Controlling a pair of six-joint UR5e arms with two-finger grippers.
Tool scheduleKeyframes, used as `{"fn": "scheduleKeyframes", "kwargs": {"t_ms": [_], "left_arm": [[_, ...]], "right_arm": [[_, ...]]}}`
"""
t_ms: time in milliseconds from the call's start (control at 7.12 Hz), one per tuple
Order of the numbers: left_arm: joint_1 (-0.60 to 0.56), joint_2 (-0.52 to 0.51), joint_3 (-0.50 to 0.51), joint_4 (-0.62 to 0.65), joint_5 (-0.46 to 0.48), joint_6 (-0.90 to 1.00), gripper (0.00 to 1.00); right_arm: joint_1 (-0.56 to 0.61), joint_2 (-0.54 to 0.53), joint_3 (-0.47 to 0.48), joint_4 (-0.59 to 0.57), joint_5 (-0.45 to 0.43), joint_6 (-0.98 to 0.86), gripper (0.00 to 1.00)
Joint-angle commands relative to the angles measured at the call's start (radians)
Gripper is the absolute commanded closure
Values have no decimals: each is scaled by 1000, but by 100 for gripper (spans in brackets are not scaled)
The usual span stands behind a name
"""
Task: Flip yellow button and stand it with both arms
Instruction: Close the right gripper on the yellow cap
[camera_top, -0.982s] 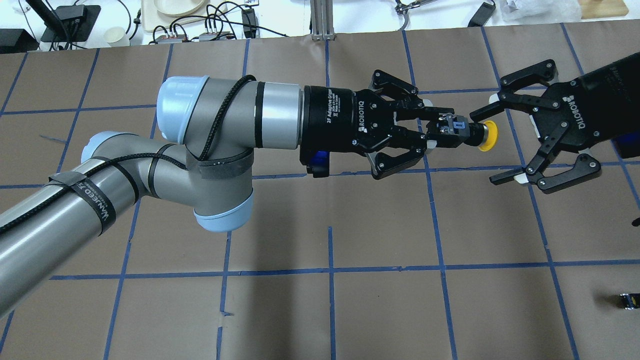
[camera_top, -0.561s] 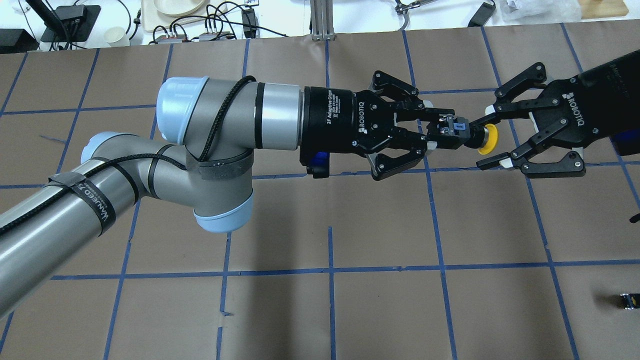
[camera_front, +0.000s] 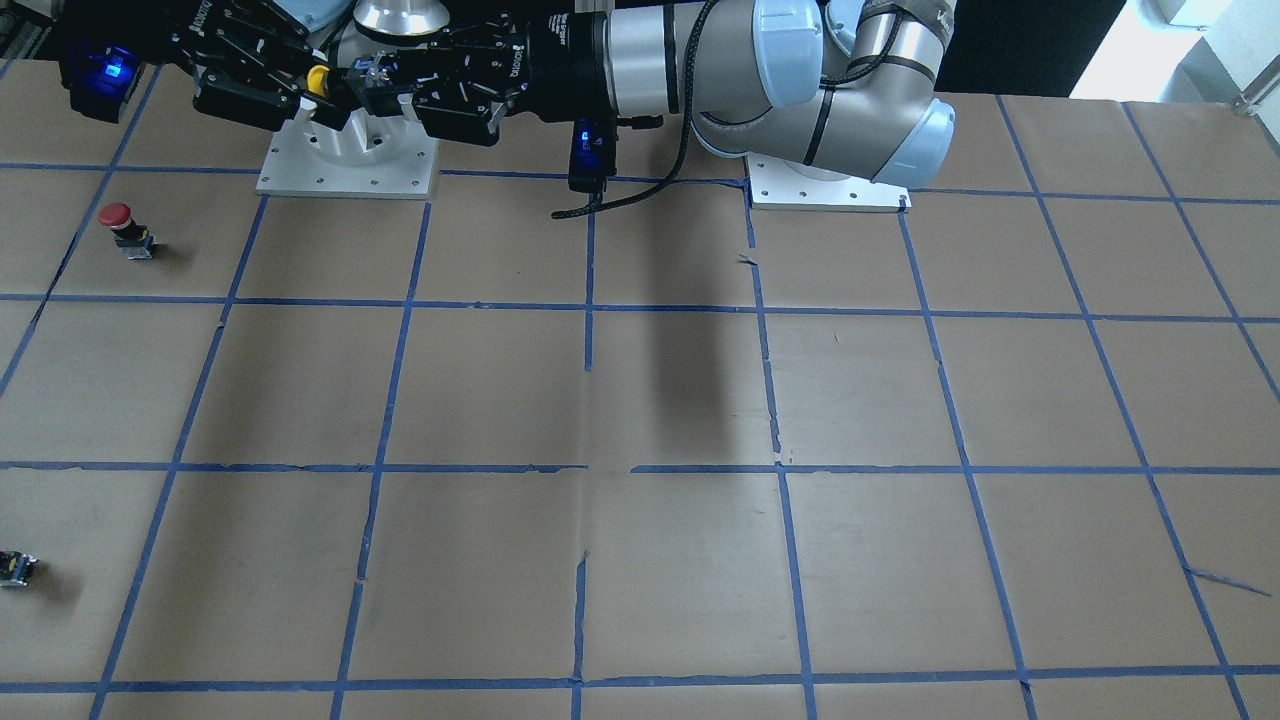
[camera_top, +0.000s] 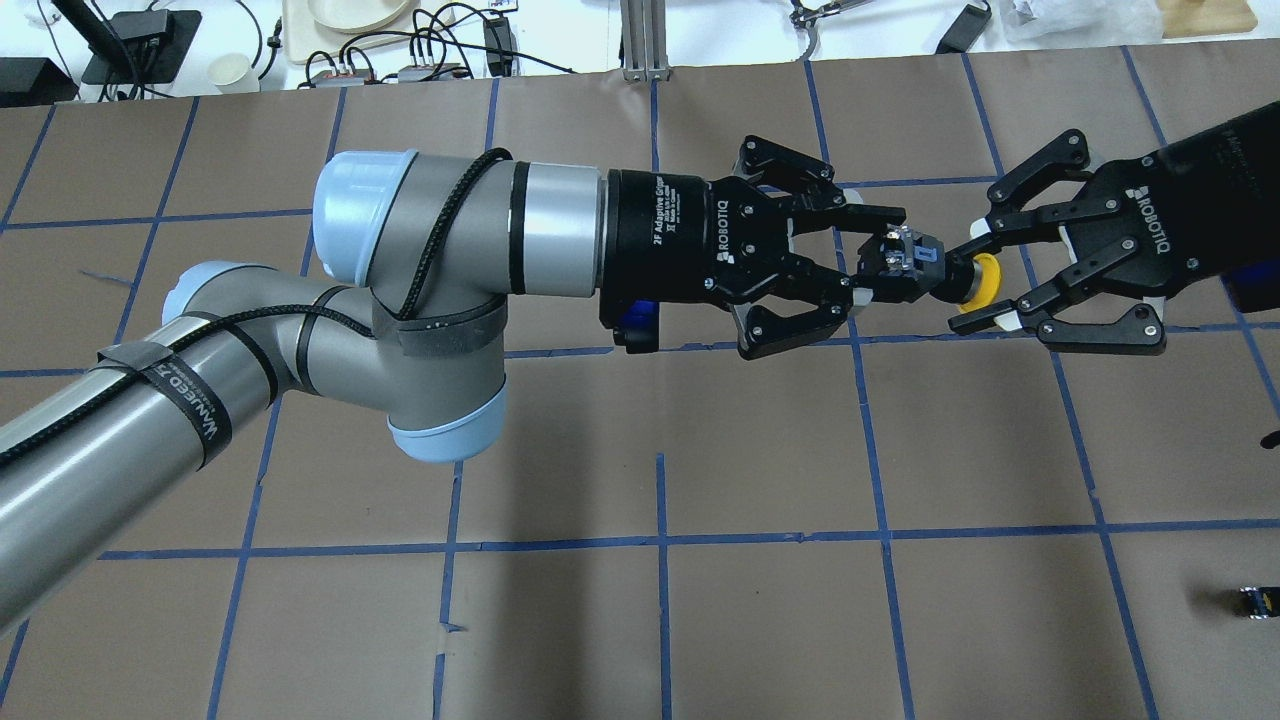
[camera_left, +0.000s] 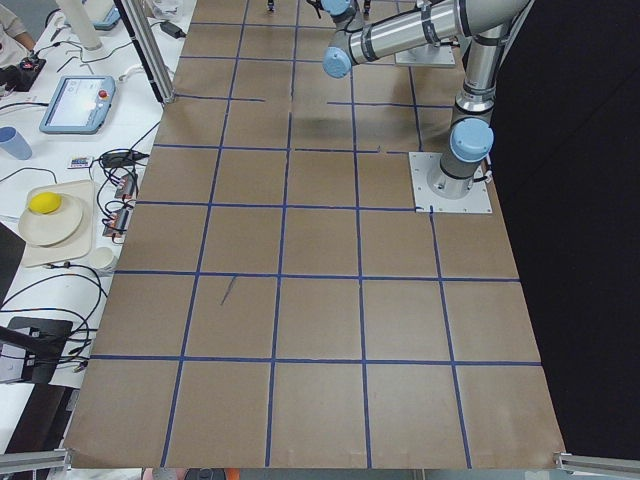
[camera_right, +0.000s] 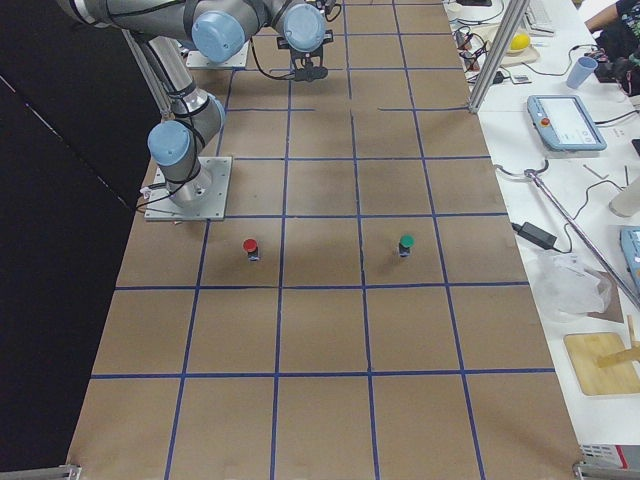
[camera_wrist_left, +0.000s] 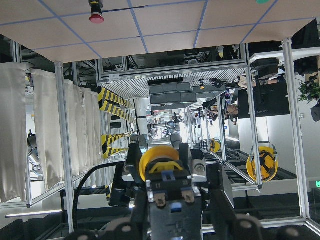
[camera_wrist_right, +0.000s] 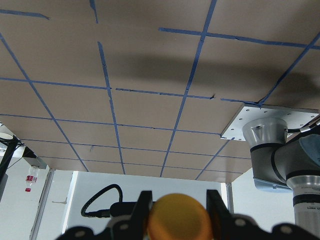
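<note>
The yellow button (camera_top: 988, 272) hangs in the air, lying level between my two grippers, cap toward the right arm. My right gripper (camera_top: 977, 279) is shut on its yellow cap, which sits between the fingers in the right wrist view (camera_wrist_right: 177, 220). My left gripper (camera_top: 886, 254) is around the black-and-grey switch body, its fingers slightly spread off it. The left wrist view shows the body and cap (camera_wrist_left: 159, 161) straight ahead. In the front view the button (camera_front: 318, 80) is at the top left between both grippers.
A red-capped button (camera_front: 118, 215) stands on the brown paper toward the robot's right, and a green-capped one (camera_right: 406, 242) stands beyond it. The red-capped one's black body shows near the top view's right edge. The white base plates (camera_front: 345, 172) are behind.
My right gripper moved in and closed from wide open onto the yellow cap. My left gripper's fingers spread a little, and the button tilted slightly.
</note>
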Motion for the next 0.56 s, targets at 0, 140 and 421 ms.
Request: {"fn": "scheduleKeyframes", "kwargs": {"t_ms": [0, 140, 421], "left_arm": [[0, -1, 2, 0, 0, 3, 35], [1, 8, 7, 1, -1, 9, 1], [14, 12, 15, 1, -12, 14, 1]], "right_arm": [[0, 1, -2, -6, -2, 0, 78], [-2, 7, -3, -18, -8, -5, 79], [-5, 9, 0, -44, -49, -54, 79]]}}
